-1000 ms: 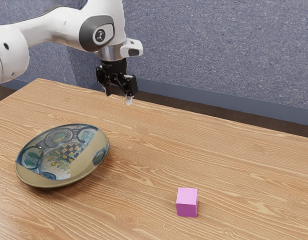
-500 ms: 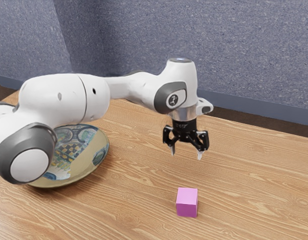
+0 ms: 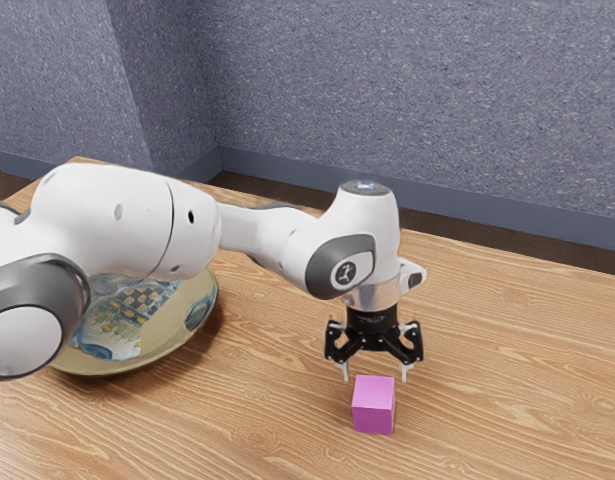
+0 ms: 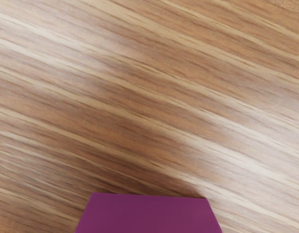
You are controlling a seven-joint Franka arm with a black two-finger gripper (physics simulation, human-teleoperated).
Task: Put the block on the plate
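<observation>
Exterior view: pincer (image 3: 375, 376) nearer block (image 3: 373, 406).

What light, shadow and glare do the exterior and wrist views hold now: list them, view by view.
Exterior view: soft, even light, the block pale pink on top and deeper magenta on the side facing the camera; wrist view: whitish glare patches on the table, a dark, soft-edged shadow beside the block, which looks a dull, dark purple.

"What lay on the table (image 3: 507, 365)?"
"A pink block (image 3: 373, 406) and, well apart toward the exterior view's left, a patterned plate (image 3: 172, 325) (partly hidden, mind you)."
"And the tabletop?"
"Brown wood, with pale, streaky grain."
</observation>
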